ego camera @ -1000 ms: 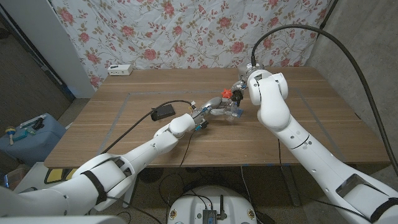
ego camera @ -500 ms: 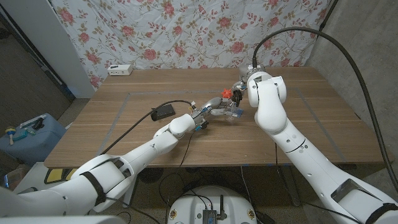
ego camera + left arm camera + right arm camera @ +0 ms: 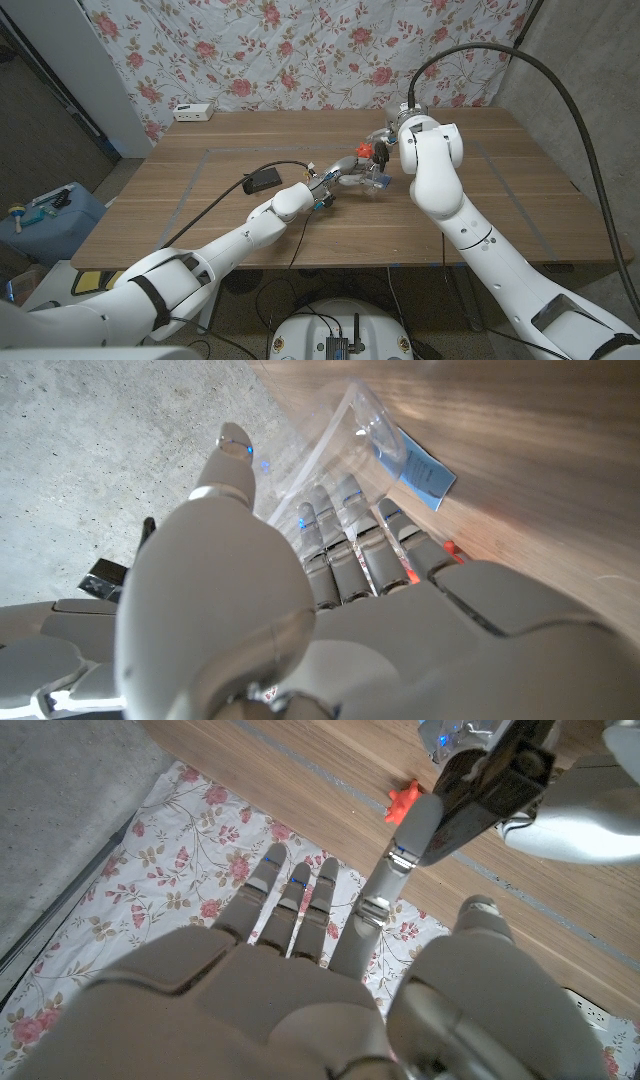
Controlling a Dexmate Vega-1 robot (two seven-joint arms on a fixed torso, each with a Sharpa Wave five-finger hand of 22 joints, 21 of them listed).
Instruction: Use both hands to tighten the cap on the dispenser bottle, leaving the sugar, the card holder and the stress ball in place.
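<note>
The clear dispenser bottle (image 3: 376, 179) is held tilted above the table just right of centre, a blue label (image 3: 418, 468) on its side. My left hand (image 3: 345, 173) grips it, fingers (image 3: 352, 540) curled around the clear body (image 3: 350, 435). My right hand (image 3: 388, 139) hovers just behind the bottle, largely hidden by its own wrist. Its fingers (image 3: 300, 905) are stretched out and apart, holding nothing. A small red-orange object (image 3: 366, 150) sits on the wood (image 3: 405, 800) between the two hands. The black card holder (image 3: 263, 182) lies left of centre.
A white box (image 3: 193, 112) rests at the table's far left edge. A black cable (image 3: 215, 205) runs across the left half of the table. Floral cloth (image 3: 300, 50) hangs behind. A thick black hose (image 3: 520, 60) arcs over my right arm.
My right forearm has shifted slightly. The left hand, the bottle and the other objects stay where they were.
</note>
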